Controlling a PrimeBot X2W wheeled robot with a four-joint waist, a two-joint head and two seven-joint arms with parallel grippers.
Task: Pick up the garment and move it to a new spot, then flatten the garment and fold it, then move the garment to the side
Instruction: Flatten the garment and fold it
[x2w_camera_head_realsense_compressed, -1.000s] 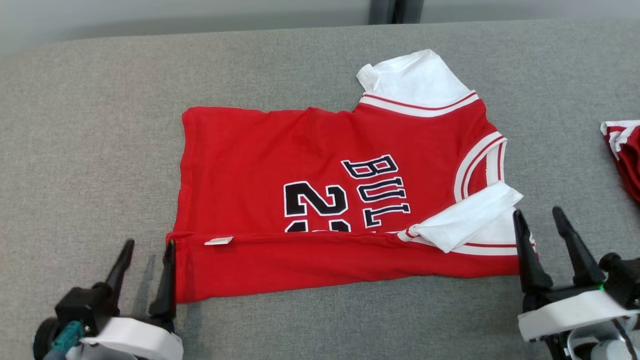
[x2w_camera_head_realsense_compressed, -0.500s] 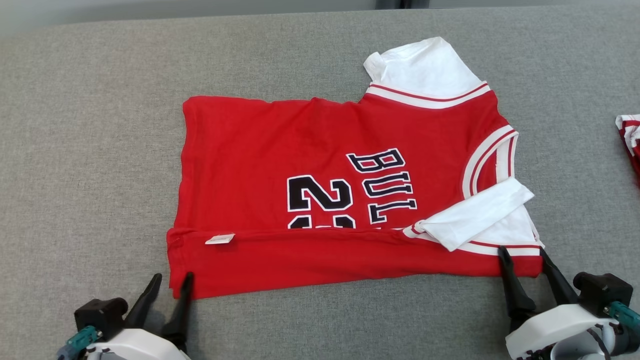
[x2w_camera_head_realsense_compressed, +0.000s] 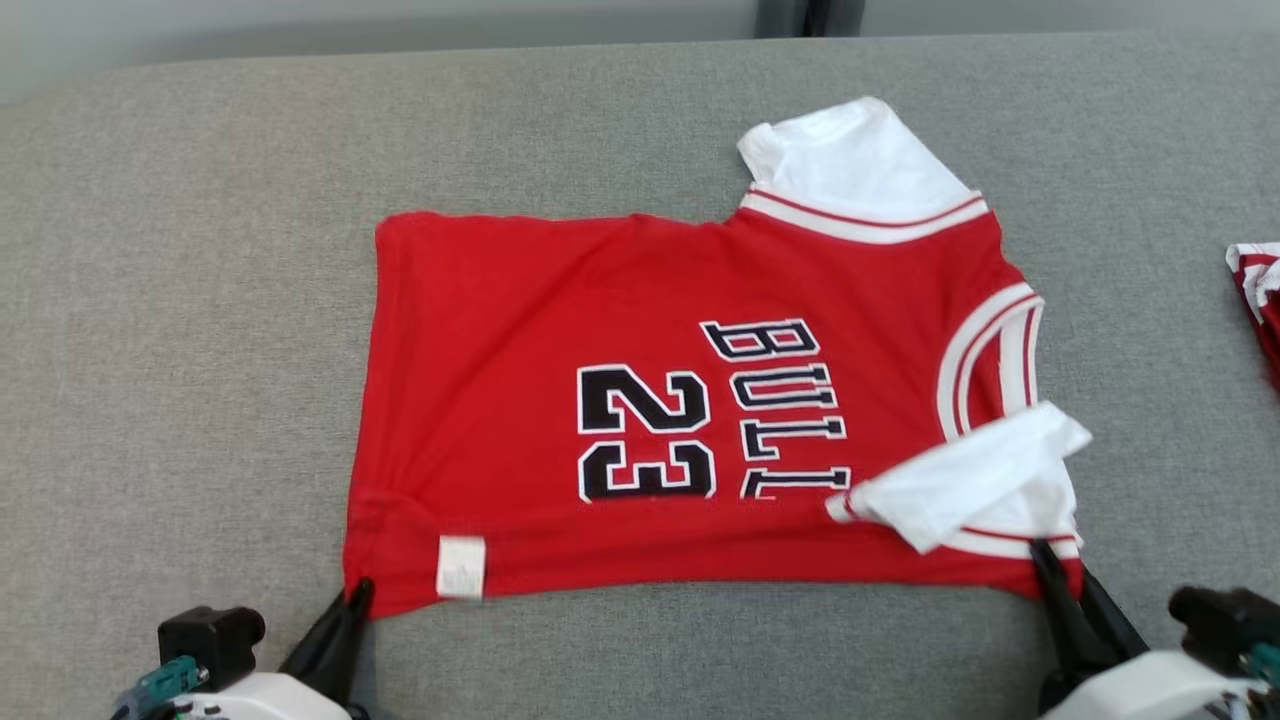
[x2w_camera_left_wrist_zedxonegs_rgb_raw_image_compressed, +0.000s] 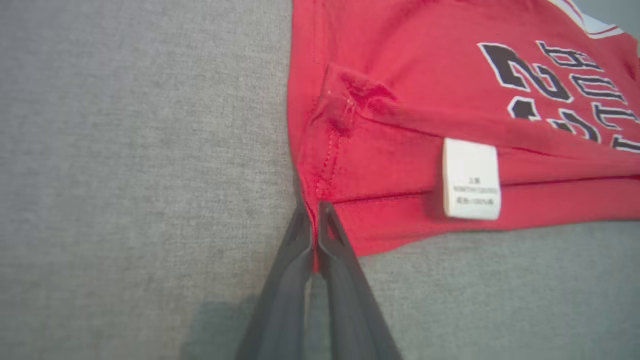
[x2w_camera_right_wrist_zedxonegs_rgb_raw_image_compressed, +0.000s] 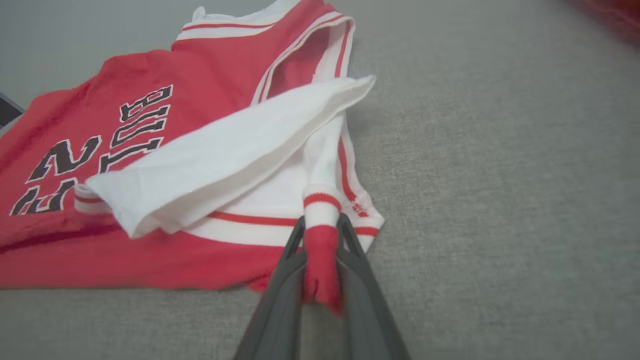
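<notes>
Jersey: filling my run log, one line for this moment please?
left gripper: shut on jersey hem corner | right gripper: shut on shoulder-end corner

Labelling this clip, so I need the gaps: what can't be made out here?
Print on the tag: too small and blurred, left wrist view.
Second red garment: cut off by the head view's right edge.
Corner of the jersey in the right hand: bunched between fingers, right wrist view.

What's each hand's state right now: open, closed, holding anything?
Left hand: closed, pinching the hem corner of the red jersey.
Right hand: closed on the jersey's shoulder corner, cloth bunched in its grip.
</notes>
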